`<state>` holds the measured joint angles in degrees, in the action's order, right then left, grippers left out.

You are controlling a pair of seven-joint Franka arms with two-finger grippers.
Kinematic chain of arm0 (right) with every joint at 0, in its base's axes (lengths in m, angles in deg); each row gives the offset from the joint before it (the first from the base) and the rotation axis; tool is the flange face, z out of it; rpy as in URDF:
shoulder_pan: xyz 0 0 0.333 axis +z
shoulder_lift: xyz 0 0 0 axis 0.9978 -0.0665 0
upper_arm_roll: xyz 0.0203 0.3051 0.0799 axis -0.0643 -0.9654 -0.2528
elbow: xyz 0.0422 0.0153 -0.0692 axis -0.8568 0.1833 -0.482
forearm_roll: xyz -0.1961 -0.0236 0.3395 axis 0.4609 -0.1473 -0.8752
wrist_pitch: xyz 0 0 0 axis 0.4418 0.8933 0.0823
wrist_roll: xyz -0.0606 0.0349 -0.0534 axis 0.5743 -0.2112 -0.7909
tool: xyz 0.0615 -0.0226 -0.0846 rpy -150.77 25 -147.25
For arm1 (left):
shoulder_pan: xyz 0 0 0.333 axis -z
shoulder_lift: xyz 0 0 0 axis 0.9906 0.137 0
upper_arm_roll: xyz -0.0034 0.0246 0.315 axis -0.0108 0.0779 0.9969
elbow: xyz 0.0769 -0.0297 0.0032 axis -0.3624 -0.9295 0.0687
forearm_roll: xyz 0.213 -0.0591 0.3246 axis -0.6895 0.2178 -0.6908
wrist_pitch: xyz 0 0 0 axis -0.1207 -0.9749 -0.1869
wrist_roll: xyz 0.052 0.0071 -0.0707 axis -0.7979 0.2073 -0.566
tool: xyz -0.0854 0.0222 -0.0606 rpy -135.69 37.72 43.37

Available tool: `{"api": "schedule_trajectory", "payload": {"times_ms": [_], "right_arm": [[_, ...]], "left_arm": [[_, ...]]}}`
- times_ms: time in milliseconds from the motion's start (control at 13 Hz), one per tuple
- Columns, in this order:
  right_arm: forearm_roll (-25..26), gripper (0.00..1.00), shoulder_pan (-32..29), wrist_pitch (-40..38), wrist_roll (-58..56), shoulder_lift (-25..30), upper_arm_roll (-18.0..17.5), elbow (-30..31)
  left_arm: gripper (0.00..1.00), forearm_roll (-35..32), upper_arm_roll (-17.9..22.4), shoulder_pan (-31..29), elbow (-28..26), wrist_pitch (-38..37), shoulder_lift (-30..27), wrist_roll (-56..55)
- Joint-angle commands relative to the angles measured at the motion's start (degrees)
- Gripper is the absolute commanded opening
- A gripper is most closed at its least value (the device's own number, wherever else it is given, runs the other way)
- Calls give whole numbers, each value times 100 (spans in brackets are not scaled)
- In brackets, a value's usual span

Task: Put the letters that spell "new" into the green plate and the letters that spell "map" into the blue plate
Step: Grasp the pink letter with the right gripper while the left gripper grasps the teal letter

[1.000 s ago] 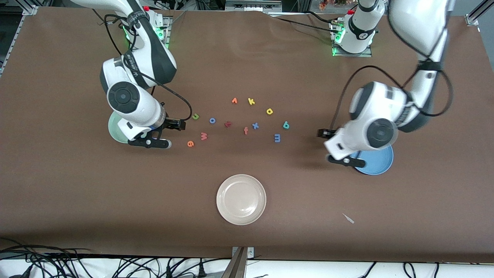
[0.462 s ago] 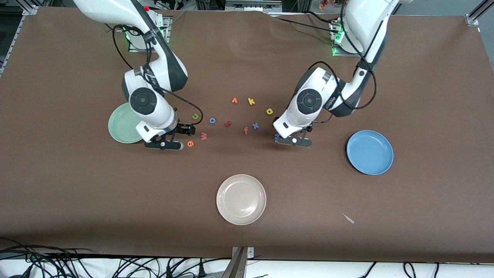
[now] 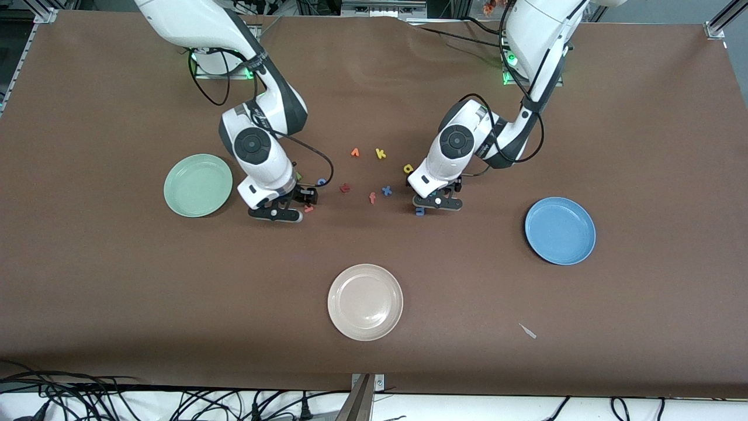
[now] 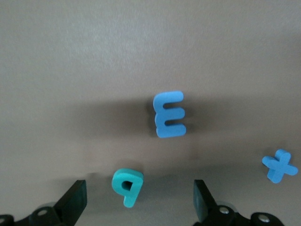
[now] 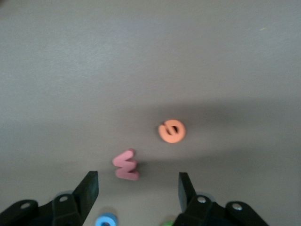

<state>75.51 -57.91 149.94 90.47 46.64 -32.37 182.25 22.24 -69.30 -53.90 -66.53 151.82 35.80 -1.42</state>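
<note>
Letters sit scattered mid-counter between green plate at nine o'clock and blue plate at three. Right gripper, spread, straddles pink w; left gripper, wide, brackets teal p for pickup.

Front view: right arm hides orange e; blue m half covered.

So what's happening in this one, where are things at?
Both arms are down among the foam letters, nothing held. The right gripper, open, hangs over the pink w beside the orange e. The left gripper, open, hangs over the teal p near the blue m. The green plate and blue plate hold no letters.
</note>
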Motion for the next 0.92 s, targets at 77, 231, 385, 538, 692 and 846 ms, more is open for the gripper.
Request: {"api": "schedule_trajectory", "payload": {"times_ms": [77,231,385,538,692,846], "right_arm": [[37,69,151,511,154,-353,11,23],[46,64,195,626,154,-442,20,23],[46,58,230,618,154,-460,20,40],[46,41,266,600,137,-468,29,58],[46,20,266,582,119,-451,46,49],[46,10,257,556,76,-372,125,32]], "left_arm": [[90,-23,49,70,-119,50,-61,-159],[79,-23,66,70,-119,24,-44,-159],[67,-23,66,78,-119,15,-9,-159],[56,-40,75,70,-119,-11,-8,-142],[44,-268,75,70,-119,-46,-8,-150],[30,-278,75,61,-119,-55,-8,-150]]}}
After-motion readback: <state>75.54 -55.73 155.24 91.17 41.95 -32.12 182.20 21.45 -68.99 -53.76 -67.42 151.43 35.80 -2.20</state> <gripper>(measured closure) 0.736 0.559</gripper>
